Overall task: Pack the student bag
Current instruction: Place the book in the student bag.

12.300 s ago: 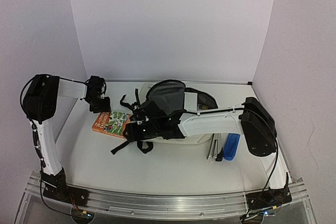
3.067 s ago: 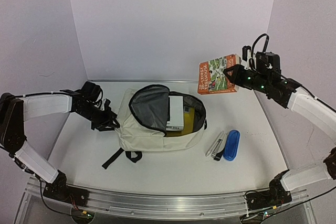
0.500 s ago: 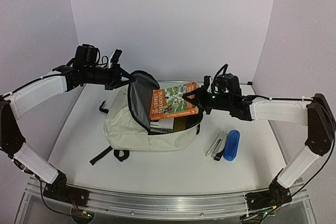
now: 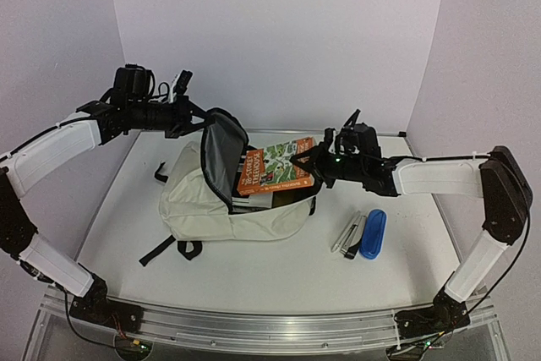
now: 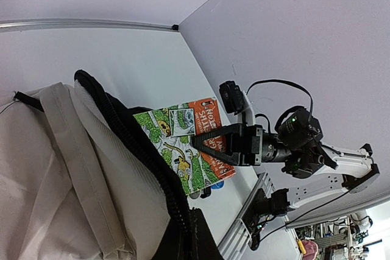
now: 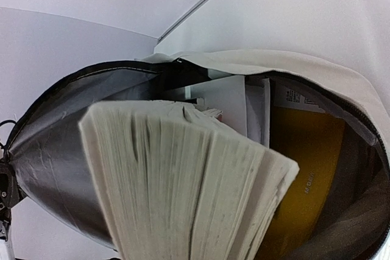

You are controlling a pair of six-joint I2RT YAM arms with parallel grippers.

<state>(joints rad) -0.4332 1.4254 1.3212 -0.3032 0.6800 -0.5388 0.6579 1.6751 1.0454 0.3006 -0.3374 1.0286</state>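
cream fabric student bag (image 4: 228, 209): mid table (image 4: 279, 270), mouth facing the right edge.
left gripper (image 4: 198, 120): pinching its grey-lined flap (image 4: 221, 154) up.
right gripper (image 4: 306, 161): clamped on orange-and-green paperback book (image 4: 270, 166) at the mouth.
care: slide it under the flap, clear of the black zipper (image 5: 141, 164).

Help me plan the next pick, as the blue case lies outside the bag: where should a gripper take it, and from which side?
Grip the blue case across its narrow width at mid-length, coming straight down from above. It lies flat on the table, long and rounded, long axis running near to far. The pens lie close along its left side, so place that finger carefully.
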